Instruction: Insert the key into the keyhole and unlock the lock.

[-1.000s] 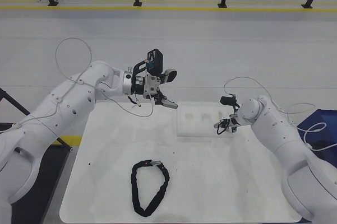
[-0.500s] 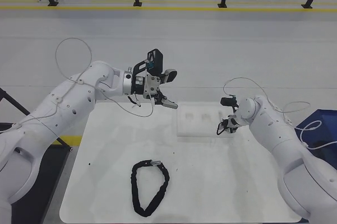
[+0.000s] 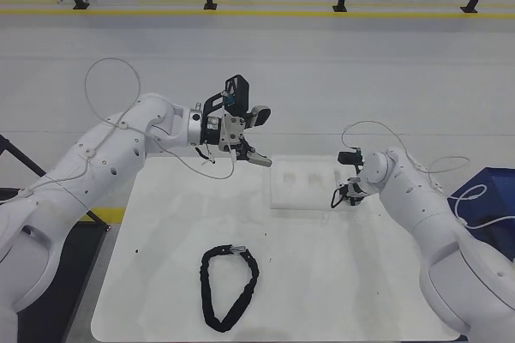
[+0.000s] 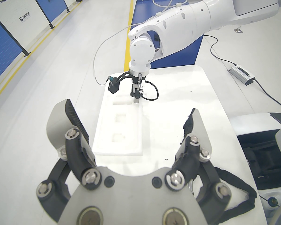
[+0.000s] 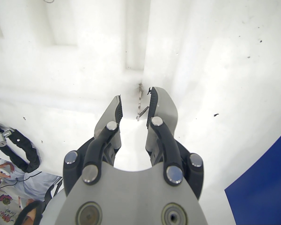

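Pickup stage, by the look of things: nothing inserted, lock untouched. Right claw (image 5: 135, 94) set low at right end of white foam tray (image 3: 302, 202), fingers apart on either side of key (image 5: 139, 104), not yet pinched on it. Key standing on its thin edge beside tray's right side; cannot tell whether leaning on foam or wedged in a slit. Probably stood up like that to offer two flat faces for squeezing, instead of lying flush on table (image 3: 351, 283) and needing to be scraped up. Left claw (image 3: 261, 137) hovering spread wide and holding nothing, above far left part of table, just left of tray; likely kept clear of right arm's work while waiting to steady lock. Chain lock (image 3: 230, 287) lying as a closed black loop on near side of table, left of centre, well apart from key, with silver cylinder (image 3: 237, 250) at loop's far end. Keyhole itself too small to make out. Calls for a firm, square pinch first, to avoid jamming at cylinder with a tilted key; then a carry toward near left.
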Controlling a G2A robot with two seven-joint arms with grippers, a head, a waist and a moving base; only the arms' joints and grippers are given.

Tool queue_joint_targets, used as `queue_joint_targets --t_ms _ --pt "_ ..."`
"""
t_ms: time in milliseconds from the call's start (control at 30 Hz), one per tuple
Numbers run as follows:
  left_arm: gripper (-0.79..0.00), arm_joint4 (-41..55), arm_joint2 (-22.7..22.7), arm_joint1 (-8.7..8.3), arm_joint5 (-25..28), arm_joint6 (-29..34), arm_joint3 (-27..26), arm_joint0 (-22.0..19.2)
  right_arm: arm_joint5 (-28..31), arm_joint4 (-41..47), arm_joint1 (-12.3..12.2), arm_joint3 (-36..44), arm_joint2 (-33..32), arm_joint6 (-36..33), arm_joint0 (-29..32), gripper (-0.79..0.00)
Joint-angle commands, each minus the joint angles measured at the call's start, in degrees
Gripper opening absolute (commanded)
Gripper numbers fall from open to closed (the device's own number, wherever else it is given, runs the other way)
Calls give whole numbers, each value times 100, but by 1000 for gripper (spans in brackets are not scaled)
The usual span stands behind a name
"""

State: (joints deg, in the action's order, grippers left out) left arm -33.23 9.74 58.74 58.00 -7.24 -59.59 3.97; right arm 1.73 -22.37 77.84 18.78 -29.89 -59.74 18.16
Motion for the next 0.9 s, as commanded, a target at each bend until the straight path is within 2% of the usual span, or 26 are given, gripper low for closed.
queue_joint_targets --t_ms 0,167,333,633,867 --pt "0 0 0 0 0 0 0 0 -33 -26 25 -35 -3 20 6 -585" --pt "0 0 0 0 0 0 0 0 -119 -104 90 -117 -1 50 9 -653" --pt "0 0 0 0 0 0 0 0 -162 -158 150 -189 -14 87 -9 -785" --pt "0 0 0 0 0 0 0 0 -199 -263 222 -305 -59 89 -134 -785" --pt "0 0 0 0 0 0 0 0 -2 -334 206 -293 -126 -88 -316 -785"
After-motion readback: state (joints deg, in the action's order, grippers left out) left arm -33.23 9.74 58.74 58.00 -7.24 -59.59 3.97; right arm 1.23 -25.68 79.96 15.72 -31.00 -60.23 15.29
